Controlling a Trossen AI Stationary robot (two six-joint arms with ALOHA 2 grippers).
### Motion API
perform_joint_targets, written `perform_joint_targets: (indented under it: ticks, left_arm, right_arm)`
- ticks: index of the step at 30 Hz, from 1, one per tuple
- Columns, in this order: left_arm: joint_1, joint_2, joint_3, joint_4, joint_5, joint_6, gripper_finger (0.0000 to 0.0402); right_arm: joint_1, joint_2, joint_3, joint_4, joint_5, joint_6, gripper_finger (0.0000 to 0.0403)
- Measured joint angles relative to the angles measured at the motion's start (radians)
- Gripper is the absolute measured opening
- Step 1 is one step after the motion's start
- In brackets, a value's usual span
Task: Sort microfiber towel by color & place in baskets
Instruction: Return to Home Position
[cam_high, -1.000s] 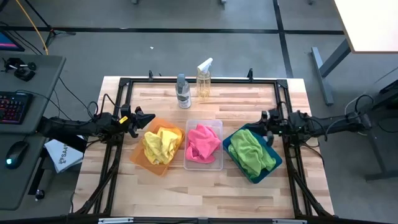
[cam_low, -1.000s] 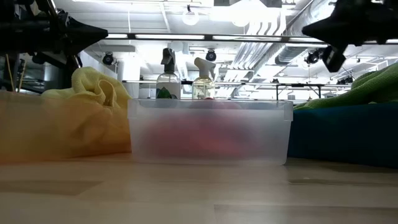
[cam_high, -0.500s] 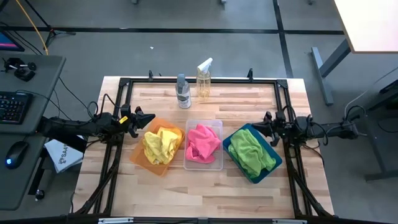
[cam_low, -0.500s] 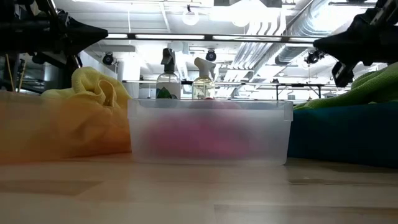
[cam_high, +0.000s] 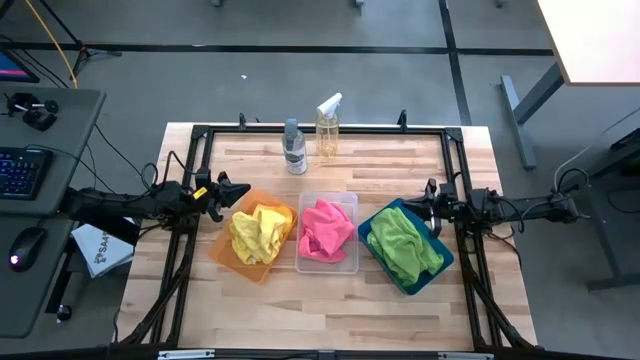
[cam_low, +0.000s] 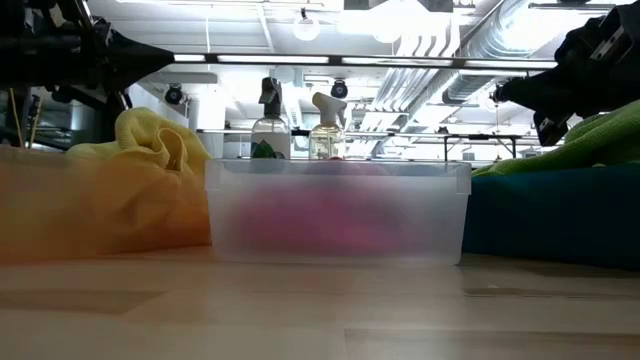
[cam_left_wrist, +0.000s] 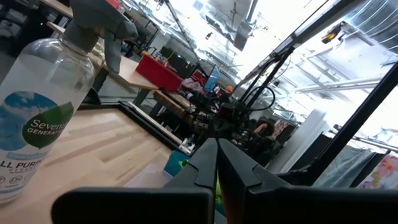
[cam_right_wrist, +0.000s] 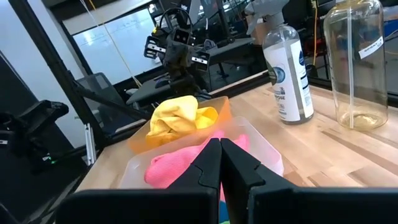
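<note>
Yellow towels (cam_high: 258, 232) in orange bin (cam_high: 219, 250), pink towels (cam_high: 326, 230) in clear bin (cam_high: 327, 197), green towels (cam_high: 402, 245) in teal bin (cam_high: 437, 262) on surface (cam_high: 330, 310); left hand (cam_high: 233, 188) pinched closed, empty, just beside orange bin's far outer corner, right hand (cam_high: 432, 196) likewise closed, empty, at teal bin's far outer edge; needs only outward retreat.

You're working on pale wood planks: the table (cam_high: 300, 310) looks smooth with a low sheen, and the frame (cam_high: 380, 128) on it is black, matt, seemingly metal. The yellow towels (cam_high: 258, 233), pink towels (cam_high: 326, 230) and green towels (cam_high: 402, 248) are soft, fuzzy, matt cloth. The baskets are smooth plastic: the orange basket (cam_high: 225, 252) translucent, the clear basket (cam_low: 335, 220) frosted, the teal basket (cam_low: 540, 225) opaque. The labelled spray bottle (cam_right_wrist: 287, 74) and the other spray bottle (cam_right_wrist: 359, 68) are glossy, clear plastic.
</note>
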Motion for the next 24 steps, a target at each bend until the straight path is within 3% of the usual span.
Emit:
perform_joint_targets:
  ticks: [15, 21, 24]
  left_arm:
    - [0.000, -0.006, 0.000, -0.004, 0.000, 0.000, 0.0001]
    - [-0.001, -0.167, 0.000, -0.096, 0.007, 0.000, 0.0001]
    - [0.002, -0.165, -0.001, -0.084, 0.000, -0.001, 0.0001]
  right_arm:
    - [0.004, -0.046, 0.000, 0.017, -0.002, 0.000, 0.0000]
    - [0.004, -0.039, 0.000, 0.004, 0.001, 0.000, 0.0000]
    - [0.004, -0.039, 0.000, -0.001, 0.000, 0.000, 0.0000]
